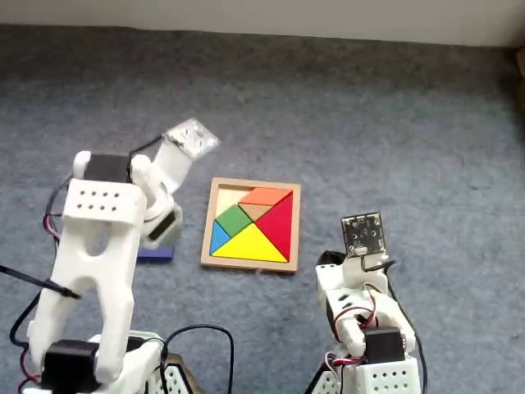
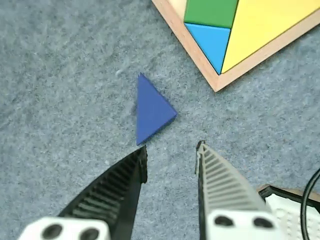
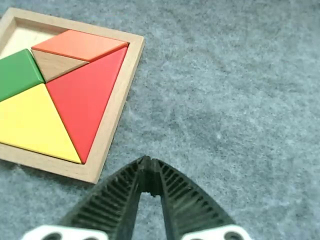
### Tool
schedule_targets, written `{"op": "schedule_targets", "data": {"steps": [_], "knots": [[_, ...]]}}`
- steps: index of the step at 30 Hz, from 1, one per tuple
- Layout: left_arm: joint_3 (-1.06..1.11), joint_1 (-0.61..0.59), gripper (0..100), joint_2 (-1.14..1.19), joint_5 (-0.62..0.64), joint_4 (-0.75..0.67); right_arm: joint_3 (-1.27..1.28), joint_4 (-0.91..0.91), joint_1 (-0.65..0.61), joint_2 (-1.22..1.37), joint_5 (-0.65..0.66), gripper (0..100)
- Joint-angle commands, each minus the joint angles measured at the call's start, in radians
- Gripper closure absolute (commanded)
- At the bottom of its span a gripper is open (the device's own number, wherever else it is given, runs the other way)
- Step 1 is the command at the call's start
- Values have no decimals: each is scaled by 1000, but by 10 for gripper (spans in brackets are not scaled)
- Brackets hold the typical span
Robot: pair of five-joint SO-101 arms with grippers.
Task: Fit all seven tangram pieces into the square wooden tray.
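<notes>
The square wooden tray (image 1: pixel 249 264) lies on the grey carpet between the arms. It holds an orange parallelogram (image 1: pixel 265 195), a brown triangle (image 1: pixel 257 210), a red triangle (image 1: pixel 278 226), a yellow triangle (image 1: pixel 245 243), a green square (image 1: pixel 233 219) and a light blue triangle (image 1: pixel 218 237). Its far left corner (image 1: pixel 227 197) is bare wood. A dark blue triangle (image 2: pixel 152 110) lies flat on the carpet left of the tray. My left gripper (image 2: pixel 171 149) is open just short of it, touching nothing. My right gripper (image 3: pixel 150 165) is shut and empty, near the tray's (image 3: pixel 112 125) right front corner.
Grey carpet (image 1: pixel 394 123) stretches open behind and to the right of the tray. A pale wall edge (image 1: pixel 262 16) runs along the back. Cables (image 1: pixel 197 332) trail near the arm bases at the front.
</notes>
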Motion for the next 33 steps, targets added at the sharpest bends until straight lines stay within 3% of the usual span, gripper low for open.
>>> {"op": "schedule_targets", "data": {"steps": [1, 8, 14, 21, 33], "knots": [[137, -18, 832, -71, -18, -78, 154, -7, 10, -10, -5, 993], [325, -22, 825, -73, -18, -249, 154, -7, 10, -10, -5, 993], [390, -93, 751, -71, -17, -434, 154, -7, 10, -10, -5, 993], [392, -102, 752, -56, -17, -460, 154, -7, 10, -10, -5, 993], [260, -110, 779, 285, -14, -528, 154, -7, 10, -10, -5, 993]]}}
